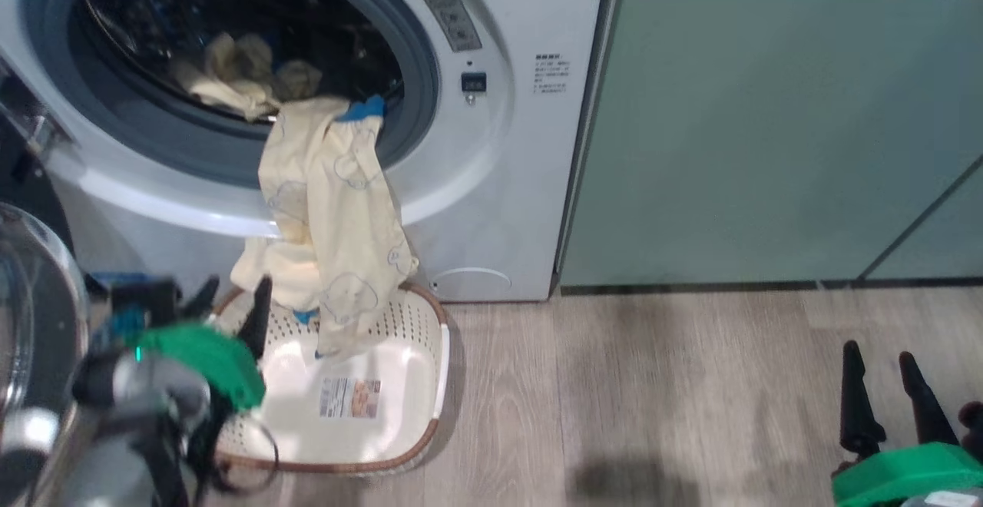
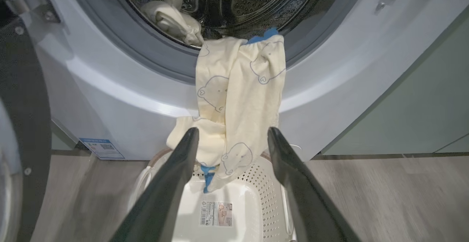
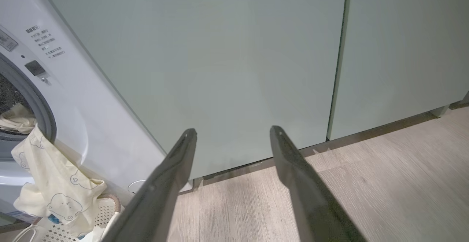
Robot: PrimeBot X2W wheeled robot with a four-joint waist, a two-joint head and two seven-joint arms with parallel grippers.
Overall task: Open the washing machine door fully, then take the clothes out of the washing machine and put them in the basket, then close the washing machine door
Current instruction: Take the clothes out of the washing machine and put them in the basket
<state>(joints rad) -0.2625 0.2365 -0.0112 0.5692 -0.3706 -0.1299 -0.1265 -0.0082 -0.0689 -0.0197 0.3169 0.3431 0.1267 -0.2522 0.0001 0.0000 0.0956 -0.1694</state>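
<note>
My left gripper (image 2: 232, 132) gaping, empty; pale yellow bear-print garment (image 2: 238, 88) hangs vertical straight ahead; right gripper (image 1: 878, 353) likewise, well apart.

Green cabinets (image 1: 768, 107) (flat-fronted), wood floor (image 1: 653, 399).

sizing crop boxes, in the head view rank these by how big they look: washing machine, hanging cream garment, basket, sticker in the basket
1. washing machine
2. basket and hanging cream garment: about alike, left unranked
3. sticker on the basket's bottom

L gripper (image 2: 233, 129), R gripper (image 3: 233, 129) spread wide.
</note>
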